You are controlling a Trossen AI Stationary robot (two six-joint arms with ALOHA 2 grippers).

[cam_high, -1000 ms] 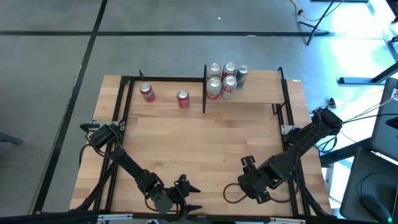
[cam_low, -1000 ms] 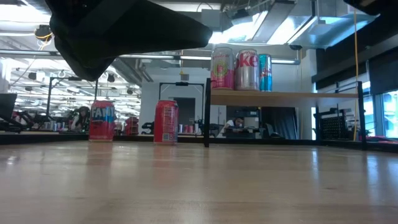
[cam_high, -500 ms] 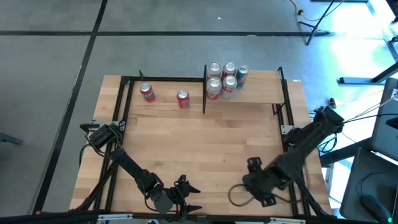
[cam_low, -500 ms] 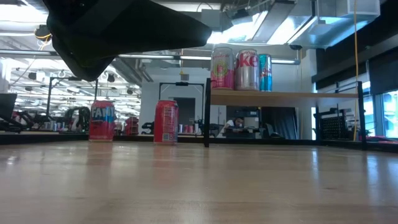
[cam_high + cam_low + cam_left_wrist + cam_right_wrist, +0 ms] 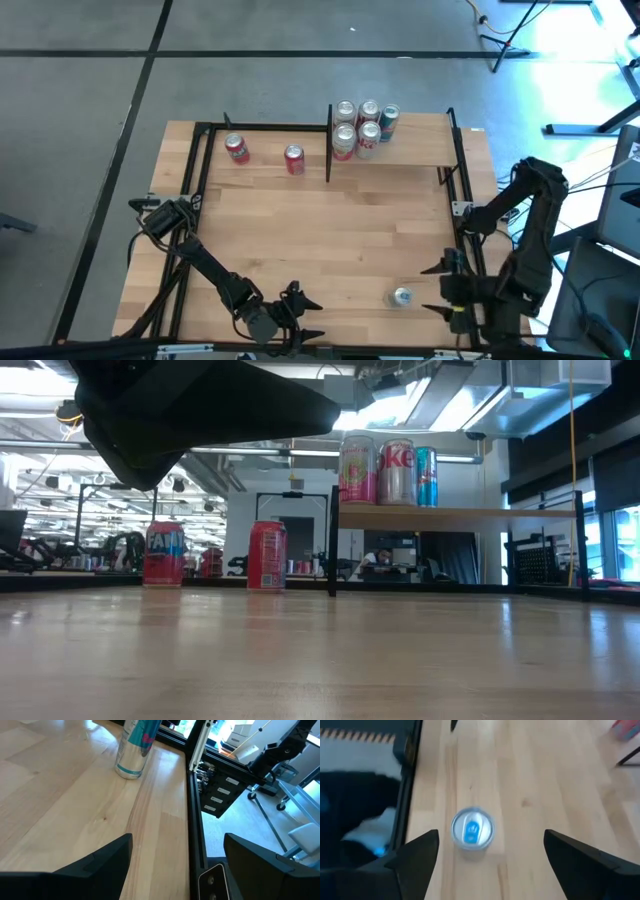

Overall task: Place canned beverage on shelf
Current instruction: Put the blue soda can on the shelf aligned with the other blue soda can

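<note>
A silver can with a blue-marked top stands upright on its base on the tabletop near the front edge, right of centre. It shows from above in the right wrist view and as a silver-and-teal can in the left wrist view. My right gripper is open just right of it; its fingers stand apart, clear of the can. My left gripper is open and empty at the front edge, left of the can. The raised shelf at the far right carries several cans.
Two red cans stand on the tabletop at the far left, beside the shelf's black post. A black frame runs along the table's edges. Bare wood lies between the near can and the shelf.
My right arm has drawn back from over the table's near middle toward the right edge and has risen. The silver can that it covered now shows, standing upright alone on the table.
</note>
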